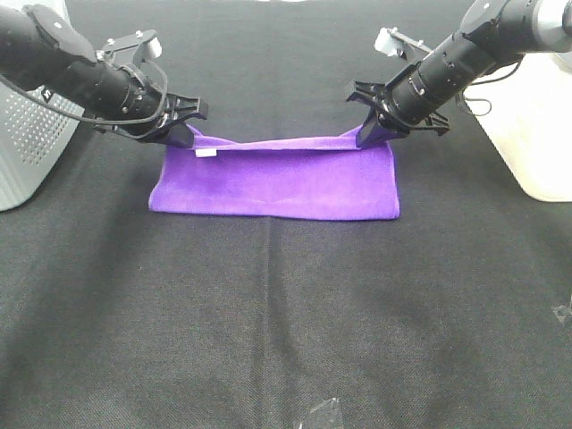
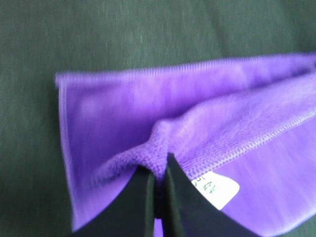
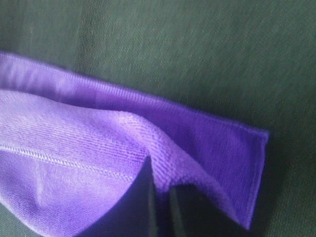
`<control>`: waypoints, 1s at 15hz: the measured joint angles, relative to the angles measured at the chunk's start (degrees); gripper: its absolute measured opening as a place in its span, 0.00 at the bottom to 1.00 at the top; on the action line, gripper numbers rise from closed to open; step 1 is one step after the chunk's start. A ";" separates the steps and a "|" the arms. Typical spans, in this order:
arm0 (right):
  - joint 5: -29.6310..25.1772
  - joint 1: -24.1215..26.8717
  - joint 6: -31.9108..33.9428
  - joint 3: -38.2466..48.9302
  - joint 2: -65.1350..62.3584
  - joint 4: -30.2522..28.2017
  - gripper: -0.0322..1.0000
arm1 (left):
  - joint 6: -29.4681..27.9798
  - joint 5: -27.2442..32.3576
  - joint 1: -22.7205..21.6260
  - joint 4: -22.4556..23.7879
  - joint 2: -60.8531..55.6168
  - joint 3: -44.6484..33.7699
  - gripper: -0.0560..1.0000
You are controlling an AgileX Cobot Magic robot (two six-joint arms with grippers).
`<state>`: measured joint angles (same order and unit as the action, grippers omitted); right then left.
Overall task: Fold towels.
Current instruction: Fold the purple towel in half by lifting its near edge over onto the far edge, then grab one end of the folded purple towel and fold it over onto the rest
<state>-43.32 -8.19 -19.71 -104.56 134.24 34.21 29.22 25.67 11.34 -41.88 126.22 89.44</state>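
Note:
A purple towel (image 1: 277, 179) lies on the black cloth table, folded over along its far side. My left gripper (image 1: 181, 128) is shut on the towel's far left corner, next to a white label (image 1: 206, 153). My right gripper (image 1: 373, 132) is shut on the far right corner. Both hold the upper edge slightly raised, and it is stretched nearly straight between them. In the left wrist view the black fingers (image 2: 143, 207) pinch a bunched fold of towel (image 2: 158, 148) beside the label (image 2: 215, 190). In the right wrist view the fingers (image 3: 143, 202) pinch the towel (image 3: 123, 138).
A grey perforated bin (image 1: 27, 134) stands at the left edge. A white container (image 1: 536, 116) stands at the right edge. The black table cloth (image 1: 286, 322) spreads in front of the towel.

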 joint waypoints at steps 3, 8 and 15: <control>-0.17 -0.06 0.00 -0.34 0.46 0.17 0.04 | 0.00 -0.69 0.00 0.00 0.86 0.34 0.05; -0.17 -0.06 0.00 -0.34 0.63 0.17 0.06 | -0.06 -0.97 0.00 0.00 2.46 0.80 0.05; -12.95 -0.06 0.00 -2.23 1.78 -4.13 0.74 | -1.72 4.35 -0.29 4.87 0.69 0.80 0.77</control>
<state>-56.26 -8.25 -19.71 -106.80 136.02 30.08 27.50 30.02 11.06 -37.01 126.91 90.24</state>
